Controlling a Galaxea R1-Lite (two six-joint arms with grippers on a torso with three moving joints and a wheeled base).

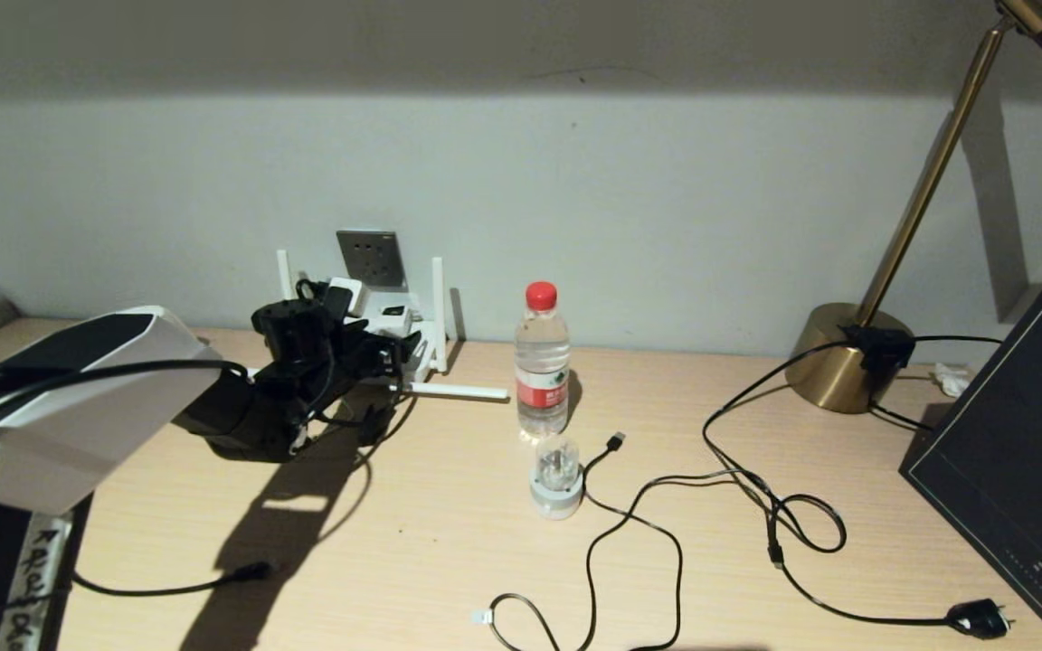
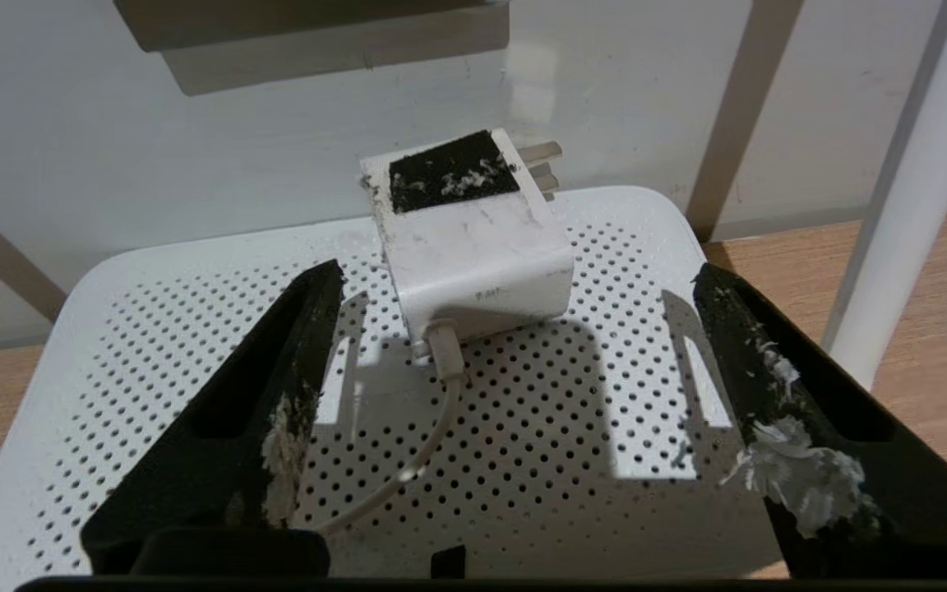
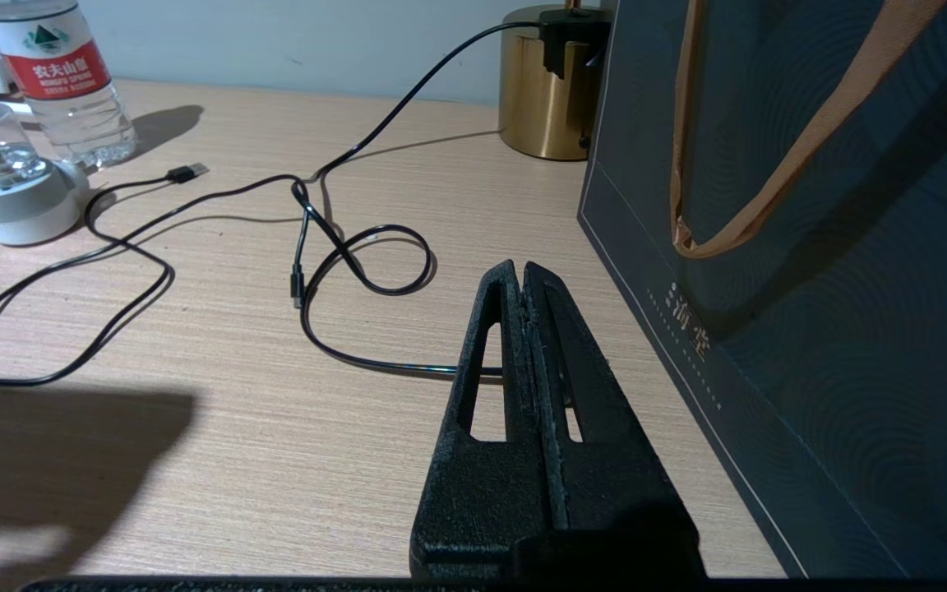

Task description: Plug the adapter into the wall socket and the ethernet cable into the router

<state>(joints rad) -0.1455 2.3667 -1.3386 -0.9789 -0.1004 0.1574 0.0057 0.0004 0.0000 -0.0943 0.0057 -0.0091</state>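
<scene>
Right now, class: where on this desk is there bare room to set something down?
Free: the desk between the left arm's shadow and the USB cable. Crowded: around the router, and from the bottle to the lamp base, where cables loop.

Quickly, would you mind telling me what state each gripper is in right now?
Left gripper: open, holding nothing; the adapter lies free on the router between its fingers.
Right gripper: shut, empty, over the table.
</scene>
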